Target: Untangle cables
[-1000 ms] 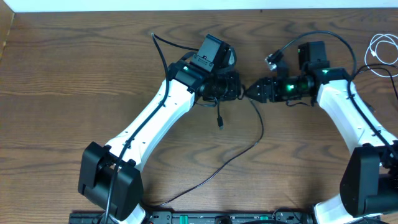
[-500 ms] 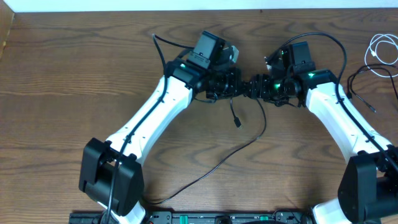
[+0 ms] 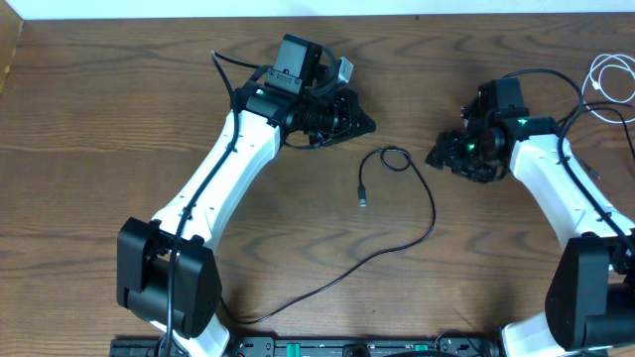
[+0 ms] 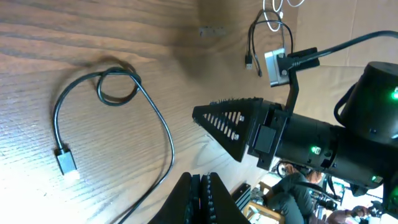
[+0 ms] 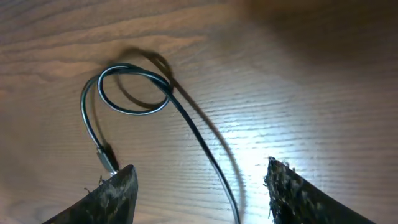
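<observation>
A thin black cable point(image 3: 431, 216) lies loose on the wooden table between the arms. It has a small loop point(image 3: 396, 158) and a plug end point(image 3: 363, 198), and it trails to the front edge. My left gripper point(image 3: 359, 124) is shut and empty, up and to the left of the loop. My right gripper point(image 3: 438, 157) is open, just to the right of the loop. In the left wrist view the loop point(image 4: 118, 85) lies beyond the shut fingers point(image 4: 202, 194). In the right wrist view the cable point(image 5: 134, 87) runs between the open fingers point(image 5: 202, 193) without touching them.
A coiled white cable point(image 3: 607, 77) and another thin black cable point(image 3: 575, 124) lie at the far right, behind my right arm. The table's back edge meets a white wall. Both arm bases stand at the front edge.
Both grippers were together over the black cable at the centre. They have drawn apart, left to the upper left and right to the right. The cable now lies free on the table.
</observation>
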Controlling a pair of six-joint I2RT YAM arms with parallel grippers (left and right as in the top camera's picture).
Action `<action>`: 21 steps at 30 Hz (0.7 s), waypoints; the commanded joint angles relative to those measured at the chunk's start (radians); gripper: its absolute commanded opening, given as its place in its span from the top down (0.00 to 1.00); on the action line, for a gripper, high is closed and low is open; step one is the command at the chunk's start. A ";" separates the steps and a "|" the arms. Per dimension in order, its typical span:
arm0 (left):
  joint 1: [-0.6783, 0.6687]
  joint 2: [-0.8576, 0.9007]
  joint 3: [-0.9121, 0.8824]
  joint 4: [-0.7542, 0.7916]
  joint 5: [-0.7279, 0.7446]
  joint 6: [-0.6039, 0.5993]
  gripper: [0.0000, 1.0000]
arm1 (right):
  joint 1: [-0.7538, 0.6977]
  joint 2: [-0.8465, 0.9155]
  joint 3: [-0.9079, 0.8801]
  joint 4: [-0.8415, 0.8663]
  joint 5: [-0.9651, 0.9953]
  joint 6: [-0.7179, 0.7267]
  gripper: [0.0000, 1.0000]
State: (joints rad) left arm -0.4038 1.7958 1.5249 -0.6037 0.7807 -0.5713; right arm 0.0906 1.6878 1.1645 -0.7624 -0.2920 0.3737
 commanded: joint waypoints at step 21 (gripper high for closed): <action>-0.025 -0.002 0.002 -0.045 -0.443 0.234 0.93 | 0.003 0.001 -0.198 0.090 -0.163 -0.226 0.46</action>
State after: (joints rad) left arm -0.4313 1.7958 1.5249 -0.6529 0.3656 -0.4431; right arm 0.0898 1.6878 1.0092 -0.6964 -0.4274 0.2031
